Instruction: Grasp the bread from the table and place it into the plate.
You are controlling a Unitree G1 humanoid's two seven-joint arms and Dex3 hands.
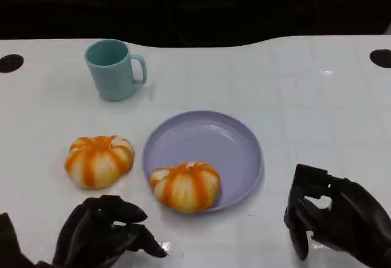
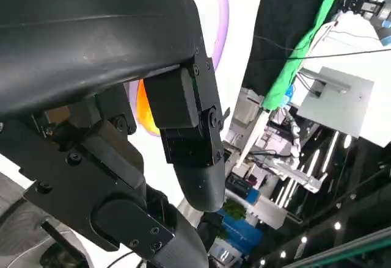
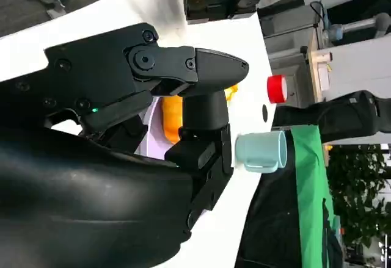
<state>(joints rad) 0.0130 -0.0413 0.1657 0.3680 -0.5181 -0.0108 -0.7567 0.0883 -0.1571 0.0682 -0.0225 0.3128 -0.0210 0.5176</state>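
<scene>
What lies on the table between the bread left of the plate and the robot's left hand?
Nothing: in the head view, bare white table separates the bread from the left hand.

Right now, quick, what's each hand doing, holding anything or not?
Left hand: holding nothing, fingers curled in, near the table's front edge.
Right hand: holding nothing, fingers closed, to the right of the round lilac plastic plate.

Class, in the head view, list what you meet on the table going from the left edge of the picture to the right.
Bread on the table → teal mug → bread at the plate's near rim → purple plate → right hand.
</scene>
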